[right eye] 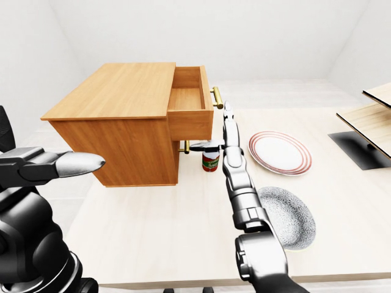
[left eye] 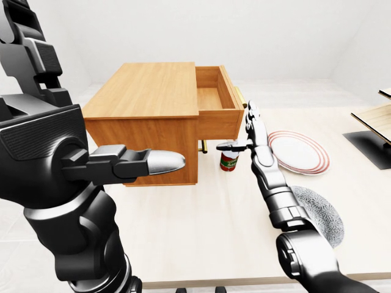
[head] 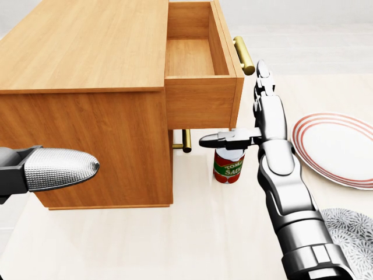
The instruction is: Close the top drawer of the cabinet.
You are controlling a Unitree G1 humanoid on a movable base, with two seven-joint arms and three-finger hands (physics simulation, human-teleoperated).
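The wooden cabinet (head: 87, 52) stands on the pale table at the upper left of the head view. Its top drawer (head: 198, 99) is pulled out to the right and looks empty inside. The drawer's brass handle (head: 243, 55) is on its right face. My right hand (head: 256, 116) is open, fingers stretched upward just right of the drawer's face, fingertips (head: 262, 67) close below the handle. Its thumb reaches left under the drawer. My left hand (head: 58, 169) is open and empty at the left, beside the cabinet's near face.
A tomato can (head: 228, 166) stands under my right thumb, beside the lower drawer's brass handle (head: 186, 140). A red-rimmed plate (head: 335, 149) lies to the right, a grey patterned dish (right eye: 284, 217) below it. A wooden shelf (left eye: 376, 119) stands at the far right.
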